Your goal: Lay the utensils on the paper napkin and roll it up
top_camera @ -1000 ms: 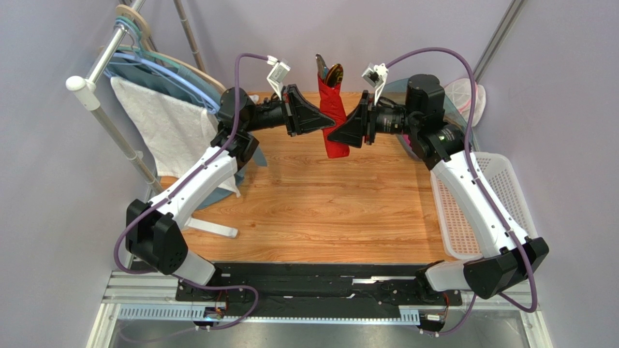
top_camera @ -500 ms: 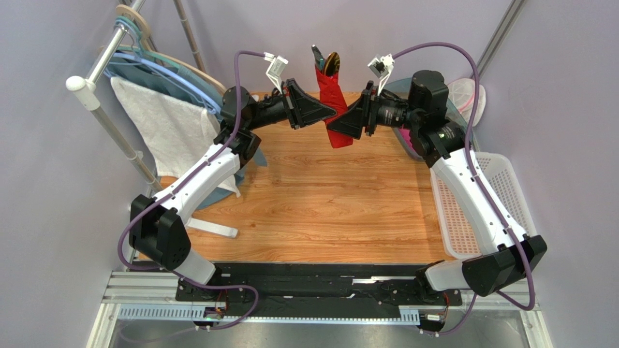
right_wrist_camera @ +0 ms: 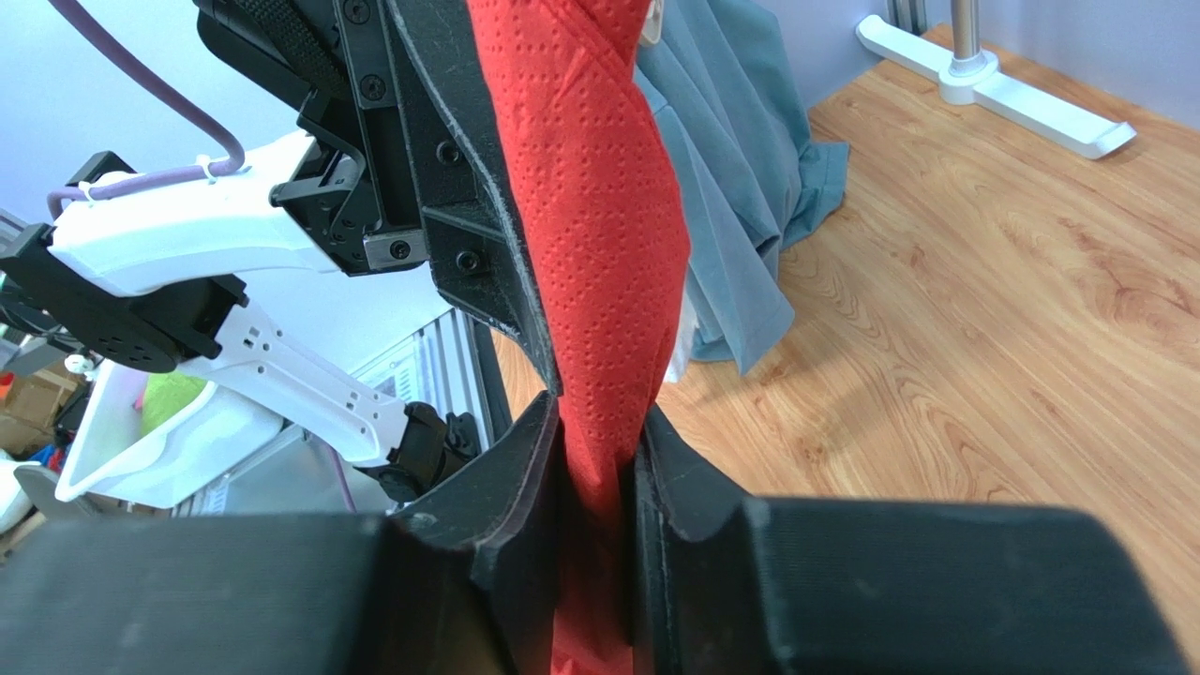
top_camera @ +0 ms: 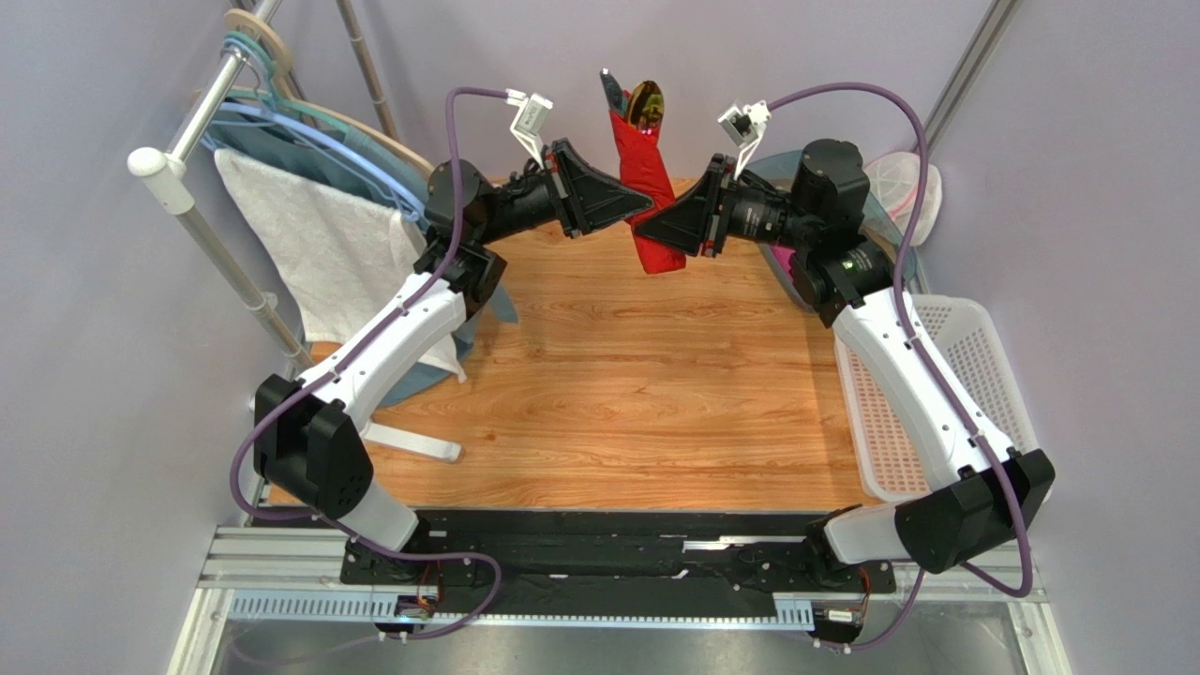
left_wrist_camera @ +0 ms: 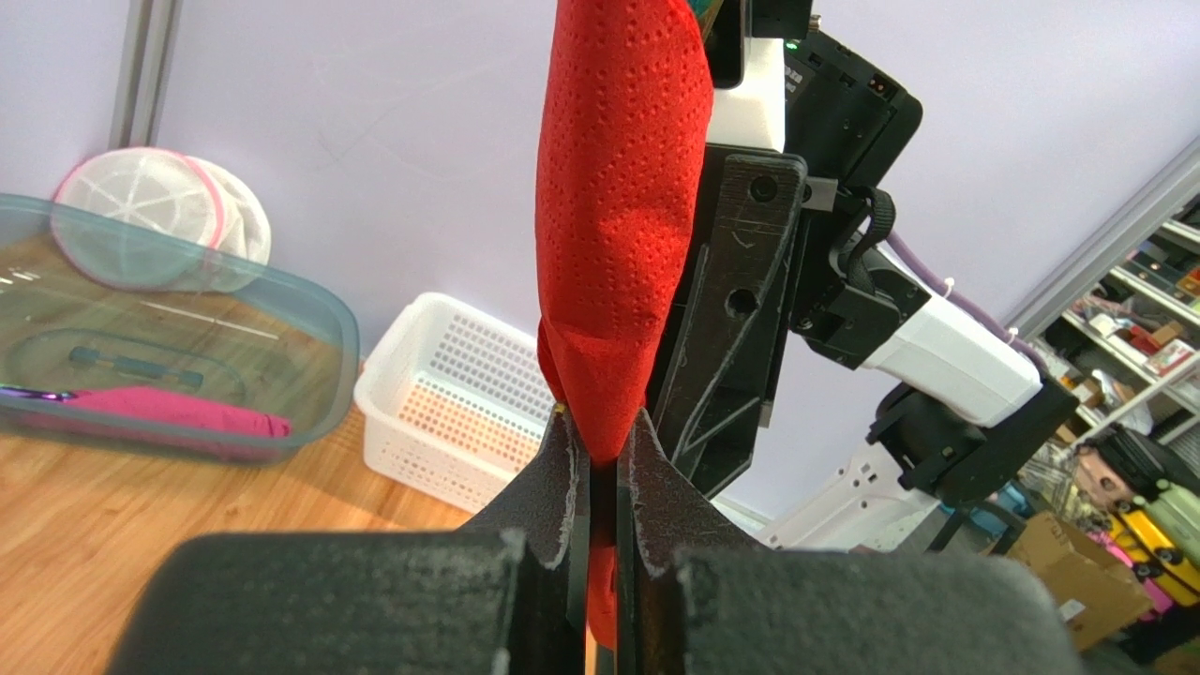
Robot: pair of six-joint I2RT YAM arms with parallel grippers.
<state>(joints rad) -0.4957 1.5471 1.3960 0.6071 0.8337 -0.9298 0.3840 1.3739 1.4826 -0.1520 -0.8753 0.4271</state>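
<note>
The red paper napkin [top_camera: 648,176] is rolled into a tube and hangs upright in the air over the far side of the table. The utensils [top_camera: 634,101] poke out of its top end; the rest of them is hidden inside the roll. My left gripper [top_camera: 641,208] comes in from the left, shut on the roll. In the left wrist view the paper napkin [left_wrist_camera: 620,211] rises from between that gripper's [left_wrist_camera: 603,450] jaws. My right gripper [top_camera: 657,232] pinches the roll from the right, slightly lower. The right wrist view shows it [right_wrist_camera: 599,436] pressing both sides of the paper napkin [right_wrist_camera: 592,211].
A white perforated basket [top_camera: 937,394] stands at the table's right edge. A clear bin [left_wrist_camera: 169,338] holding something pink sits at the back right. A white towel [top_camera: 331,246] and a teal garment [right_wrist_camera: 740,169] hang on the rack at left, its white foot [top_camera: 409,443] on the table.
Both arms have lifted the rolled napkin higher and slightly farther back. The right gripper, wider before, has closed onto the roll. The left gripper has kept its hold.
</note>
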